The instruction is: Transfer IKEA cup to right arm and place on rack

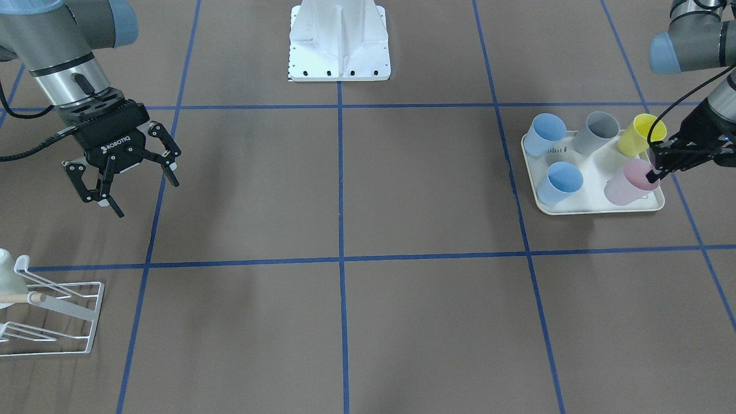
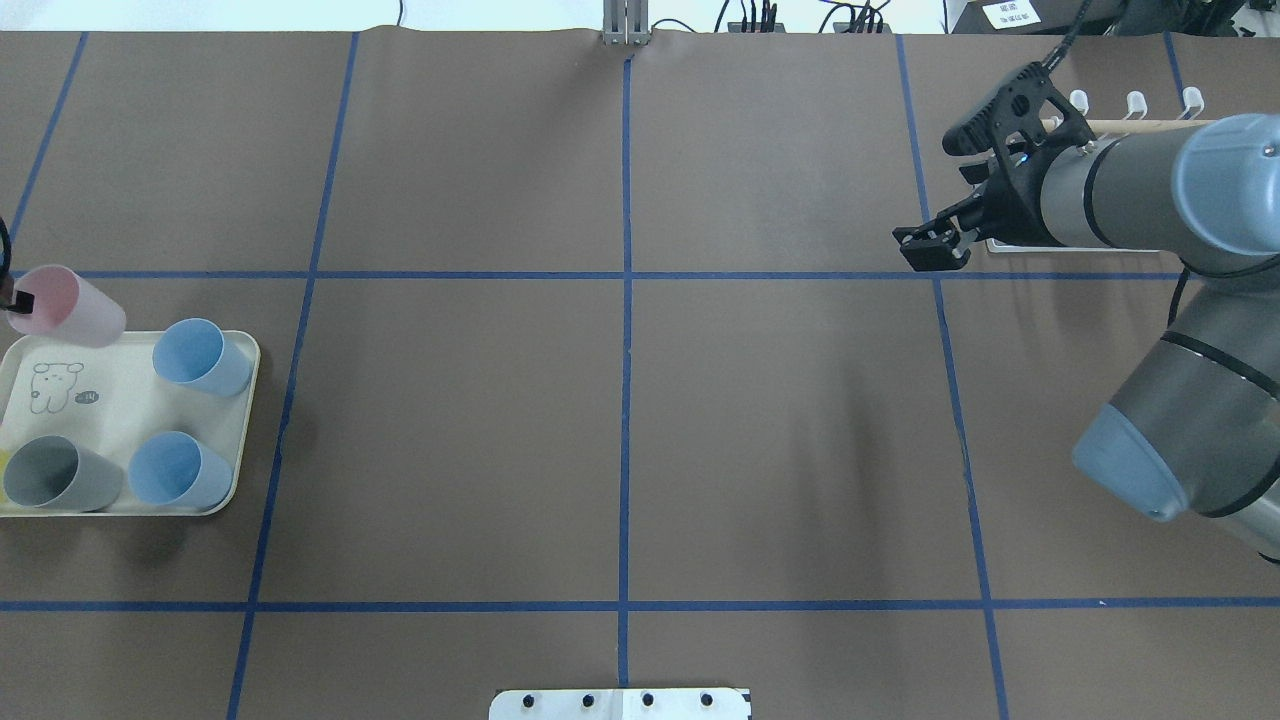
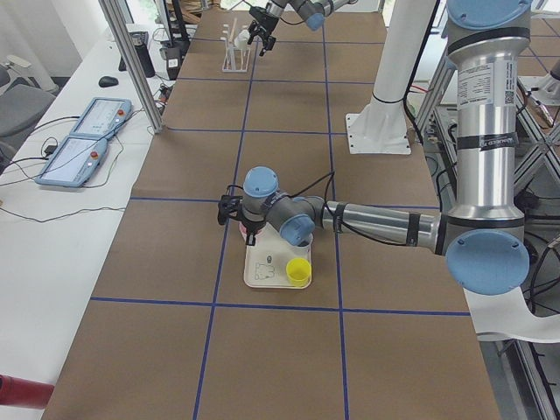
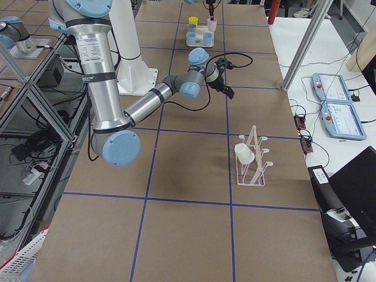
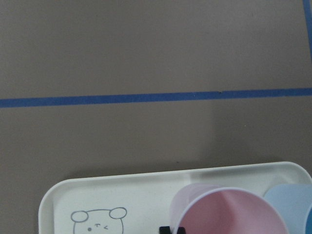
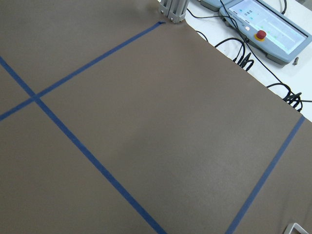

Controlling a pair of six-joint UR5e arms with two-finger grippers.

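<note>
over at the robot's left end of the tabletop (image 1: 402, 190), the left gripper (image 1: 655, 172) was on the pink cup (image 1: 629, 183), which was lifted just above the edge of the rabbit tray (image 1: 598, 208). as far as i could tell it was pinched shut on the cup's wall, one finger inside the rim and one outside, but the wrist view only caught a sliver of a fingertip. the cup's base had cleared the tray.

the right gripper (image 1: 146, 198) hung wide open and empty above the tabletop, well apart from the tray and not far from the rack (image 1: 86, 313).

stuff that worried me from there:

- a thin pinch on a smooth rim isn't much hold. a quick swing toward the middle could have let the cup pivot or slide out.
- the yellow cup (image 1: 639, 133) sat just beside the left gripper, so lifting at a slant might have clipped it and knocked it over.
- at the handover, the right gripper needed to take the cup's body clear of the left fingers. a poor line-up meant fingers colliding, and an early release meant a dropped cup.
- the rack already carried a white cup (image 4: 244, 154) and looked like light wire, so heading for the occupied prong or bumping the frame could have shoved it along.
</note>
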